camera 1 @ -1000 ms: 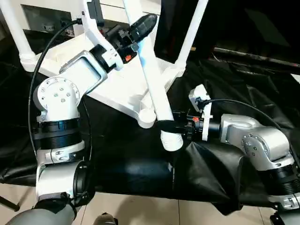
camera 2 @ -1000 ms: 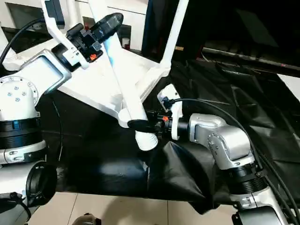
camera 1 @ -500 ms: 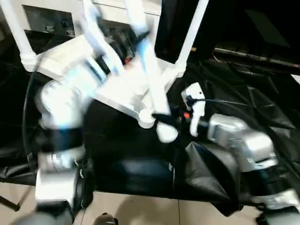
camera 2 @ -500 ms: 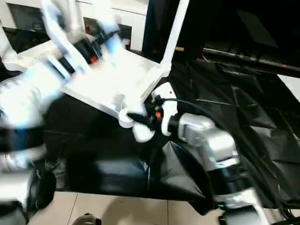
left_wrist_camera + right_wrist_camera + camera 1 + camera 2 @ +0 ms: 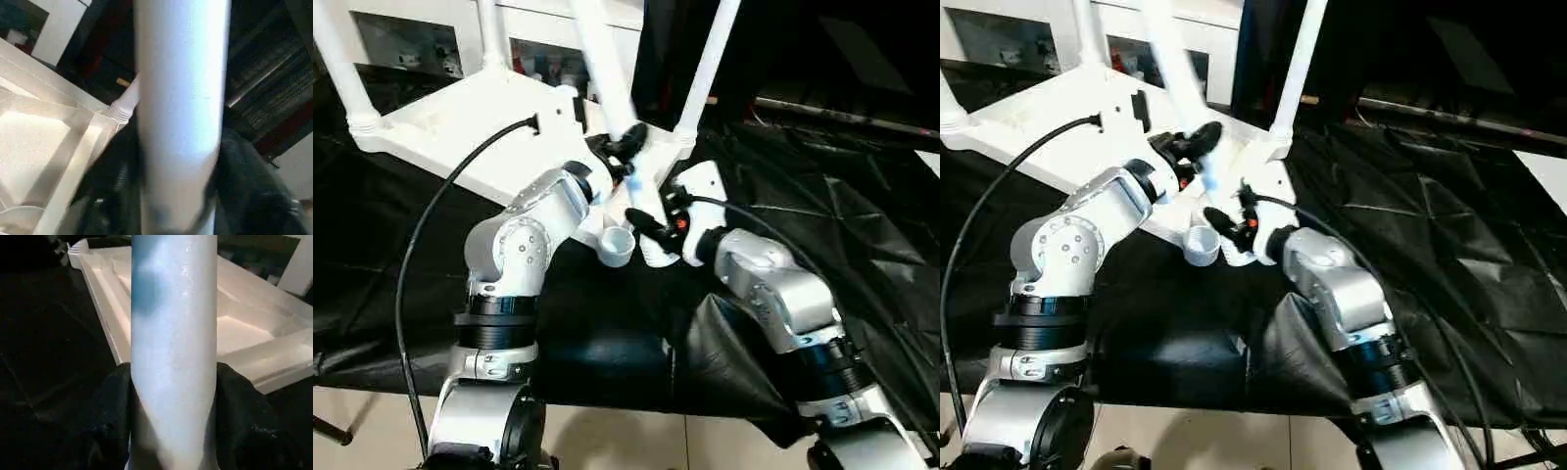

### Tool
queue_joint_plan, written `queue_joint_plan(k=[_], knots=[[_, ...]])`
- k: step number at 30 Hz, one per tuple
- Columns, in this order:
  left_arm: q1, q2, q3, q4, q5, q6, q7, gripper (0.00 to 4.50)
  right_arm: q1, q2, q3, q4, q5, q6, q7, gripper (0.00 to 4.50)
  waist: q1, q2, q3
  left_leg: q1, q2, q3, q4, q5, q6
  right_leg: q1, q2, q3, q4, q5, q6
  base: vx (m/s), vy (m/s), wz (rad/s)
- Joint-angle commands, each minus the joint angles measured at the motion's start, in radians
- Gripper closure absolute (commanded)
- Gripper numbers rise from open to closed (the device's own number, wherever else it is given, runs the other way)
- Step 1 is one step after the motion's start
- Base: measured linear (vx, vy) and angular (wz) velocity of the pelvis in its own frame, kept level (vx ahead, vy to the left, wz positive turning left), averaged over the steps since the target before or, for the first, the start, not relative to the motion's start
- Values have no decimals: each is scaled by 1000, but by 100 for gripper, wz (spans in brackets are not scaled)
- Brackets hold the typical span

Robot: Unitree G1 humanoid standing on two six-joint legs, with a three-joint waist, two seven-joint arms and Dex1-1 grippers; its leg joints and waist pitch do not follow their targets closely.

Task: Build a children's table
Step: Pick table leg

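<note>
No text, label, brand or number can be read anywhere.

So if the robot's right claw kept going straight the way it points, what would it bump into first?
The right gripper is already clamped around the loose table leg, so that leg comes first. Past it, probably the upturned tabletop's empty corner socket, though depth is hard to judge.
</note>
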Motion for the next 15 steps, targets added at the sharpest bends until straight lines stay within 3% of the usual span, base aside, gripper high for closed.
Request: queue_joint_plan(k=[1, 3, 9, 12, 13, 14, 15], knots=[[-10, 6, 24, 20, 20, -12, 12, 237, -21, -7, -13, -14, -12, -34, -4, 260, -2, 29, -78, 30, 62, -29, -75, -117, -76, 47, -84, 49, -64, 67, -175, 0, 0, 0], [-9, 4, 34, 21, 16, -18, 0, 260, -19, -1, -14, -12, -25, -40, 1, 260, -3, 30, -77, 29, 62, -28, -76, -116, -76, 47, -84, 50, -63, 73, -176, 0, 0, 0], [-9, 7, 40, 19, 7, -40, -17, 268, -22, 2, -12, -8, -34, -50, 1, 260, -3, 32, -77, 31, 63, -29, -77, -128, -77, 47, -86, 50, -64, 60, -180, 0, 0, 0], [-6, 9, 44, 13, -15, -42, -51, 268, -19, 0, -3, -14, -31, -91, 49, 260, -4, 32, -76, 30, 62, -27, -75, -124, -73, 48, -86, 51, -64, 64, -183, 0, 0, 0], [-5, 10, 45, 13, -16, -42, -54, 268, -18, 2, -4, -15, -26, -91, 57, 204, -3, 33, -77, 29, 62, -27, -75, -120, -71, 49, -87, 51, -62, 68, -186, 0, 0, 0], [-4, 16, 44, 11, -20, -40, -78, 268, -14, 18, -46, -29, 50, -56, 106, 190, -5, 33, -76, 29, 62, -26, -75, -122, -62, 49, -86, 51, -63, 72, -190, 0, 0, 0], [-4, 17, 43, 11, -21, -39, -81, 268, -14, 18, -48, -29, 54, -54, 107, 190, -5, 33, -76, 29, 62, -26, -75, -122, -62, 49, -86, 51, -63, 72, -190, 0, 0, 0]])
